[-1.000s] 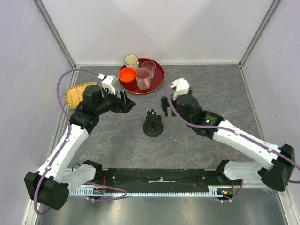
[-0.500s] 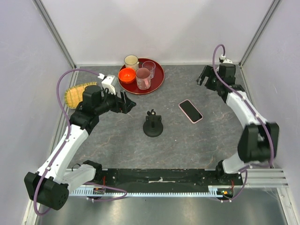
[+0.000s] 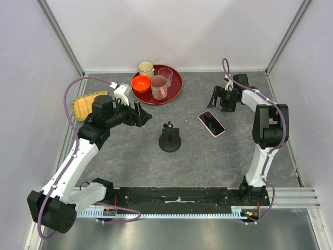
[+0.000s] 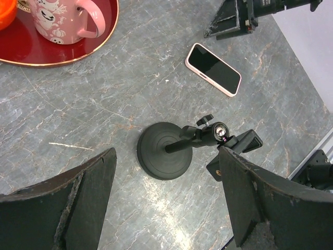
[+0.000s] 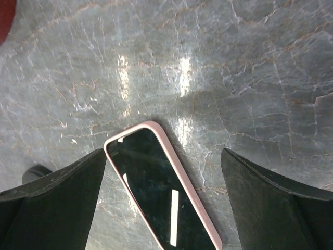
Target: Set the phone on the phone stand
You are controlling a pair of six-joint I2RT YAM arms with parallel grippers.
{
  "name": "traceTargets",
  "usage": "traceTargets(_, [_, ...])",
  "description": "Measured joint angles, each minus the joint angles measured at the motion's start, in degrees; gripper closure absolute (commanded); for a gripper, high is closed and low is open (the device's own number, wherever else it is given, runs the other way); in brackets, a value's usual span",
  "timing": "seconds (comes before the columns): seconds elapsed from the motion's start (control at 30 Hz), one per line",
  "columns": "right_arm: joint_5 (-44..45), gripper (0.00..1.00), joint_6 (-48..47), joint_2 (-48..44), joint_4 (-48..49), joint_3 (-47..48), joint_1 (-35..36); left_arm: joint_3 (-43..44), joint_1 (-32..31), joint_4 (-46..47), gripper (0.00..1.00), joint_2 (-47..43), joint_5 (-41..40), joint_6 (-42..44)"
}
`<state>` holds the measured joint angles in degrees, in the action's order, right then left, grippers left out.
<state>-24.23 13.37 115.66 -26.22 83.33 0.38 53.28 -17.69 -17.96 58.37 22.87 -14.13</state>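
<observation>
The phone (image 3: 212, 123), black screen up in a pale pink case, lies flat on the grey table right of the phone stand (image 3: 170, 139), a black disc base with a stem and clamp holder. My right gripper (image 3: 222, 99) is open and empty, just behind the phone's far end. In the right wrist view the phone (image 5: 161, 192) lies between and below the spread fingers of the right gripper (image 5: 162, 156). My left gripper (image 3: 139, 113) is open and empty, up and left of the stand. The left wrist view (image 4: 166, 208) shows the stand (image 4: 164, 157) and the phone (image 4: 214, 62).
A red tray (image 3: 176, 83) at the back holds an orange bowl (image 3: 140, 82), a cream cup (image 3: 145, 68), a glass and a pink mug. A yellow woven item (image 3: 83, 105) lies at the far left. White walls close in the table on three sides.
My right arm swung from beside the stand out to the back right corner, uncovering the phone, then came back left to just behind it. The left arm has not moved.
</observation>
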Motion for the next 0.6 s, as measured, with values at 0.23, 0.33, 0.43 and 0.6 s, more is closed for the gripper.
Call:
traceTargets(0.23, [1.0, 0.02, -3.3, 1.4, -3.5, 0.0, 2.9, 0.0, 0.0, 0.1, 0.14, 0.1, 0.2, 0.0])
traceTargets(0.33, [2.6, 0.02, -3.7, 0.8, -3.1, -0.8, 6.0, 0.0, 0.0, 0.1, 0.14, 0.2, 0.2, 0.0])
traceTargets(0.43, [5.9, 0.02, -3.7, -1.5, -1.9, -4.0, 9.8, 0.0, 0.0, 0.1, 0.14, 0.2, 0.2, 0.0])
traceTargets(0.6, [14.8, 0.02, -3.4, -6.5, -2.0, -10.4, 15.9, 0.0, -0.1, 0.1, 0.14, 0.3, 0.2, -0.1])
